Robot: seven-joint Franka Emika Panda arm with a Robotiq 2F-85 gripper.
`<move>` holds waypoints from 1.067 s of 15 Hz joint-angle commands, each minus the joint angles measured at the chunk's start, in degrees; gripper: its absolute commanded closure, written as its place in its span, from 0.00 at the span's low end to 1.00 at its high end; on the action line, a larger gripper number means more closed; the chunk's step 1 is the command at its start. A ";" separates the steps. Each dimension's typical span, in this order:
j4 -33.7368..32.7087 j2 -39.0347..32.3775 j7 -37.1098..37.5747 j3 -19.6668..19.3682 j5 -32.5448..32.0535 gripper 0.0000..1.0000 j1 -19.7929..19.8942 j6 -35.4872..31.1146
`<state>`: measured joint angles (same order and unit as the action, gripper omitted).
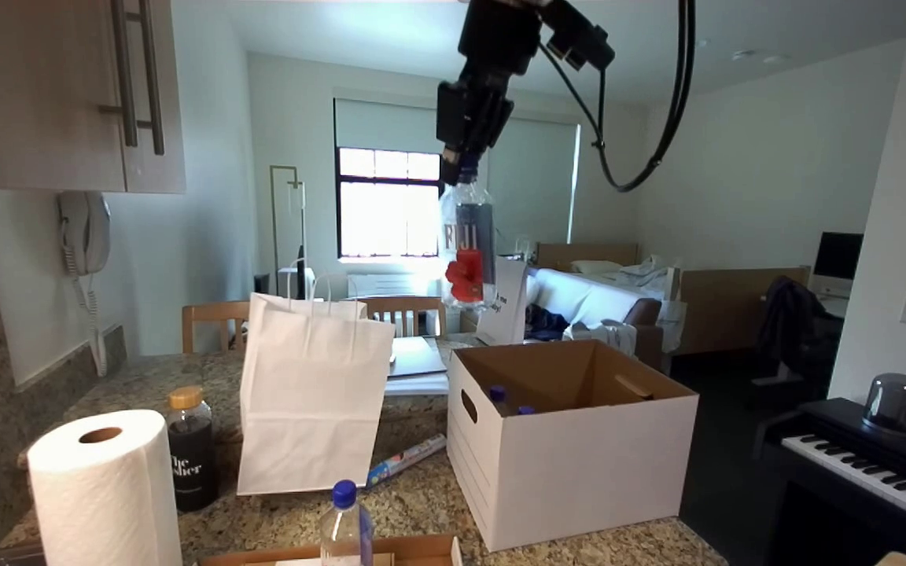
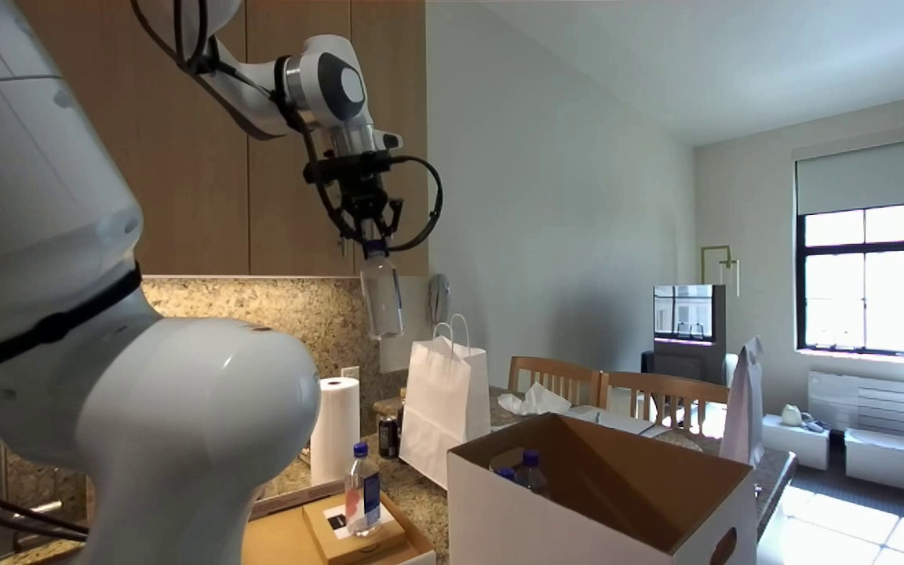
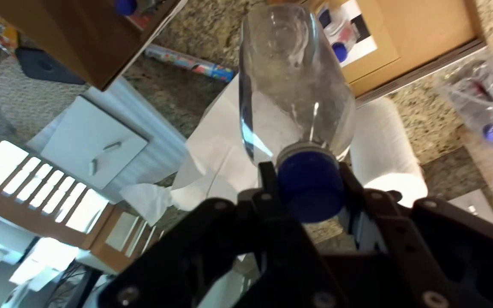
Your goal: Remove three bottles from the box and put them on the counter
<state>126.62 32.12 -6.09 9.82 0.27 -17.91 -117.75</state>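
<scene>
The speckled brown-grey granite counter (image 1: 414,507) carries the large open-topped cardboard box (image 1: 594,472), white outside, brown inside; near it, a shallow brown cardboard tray (image 2: 275,541) holds a flat brown carton (image 2: 334,543). From my black two-fingered gripper (image 3: 307,177) a slim clear plastic bottle (image 1: 469,251) hangs in mid-air, apparently clear of the box. A matching bottle (image 2: 362,494) stands on the carton; two more bottles (image 2: 530,475) show inside the box. My fingers pinch the hanging bottle's blue screw cap (image 3: 310,190). I judge this the second transfer of three: next I should lower it upright to bare counter, letting go once its base sits firm.
</scene>
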 commanded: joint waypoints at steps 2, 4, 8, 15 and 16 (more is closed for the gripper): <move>11.37 -1.52 -5.65 -2.33 3.58 0.86 0.11 -9.04; 16.32 -4.21 -5.11 -2.85 3.93 0.86 0.40 -16.87; 24.63 -10.00 -4.91 -3.11 7.11 0.86 -1.35 -28.51; 30.35 -21.42 -9.33 -2.97 12.80 0.86 -4.15 -41.22; 30.89 -22.76 -12.28 -3.15 16.09 0.86 -5.54 -45.59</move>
<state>155.54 12.33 -11.00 7.35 8.79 -20.29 -154.01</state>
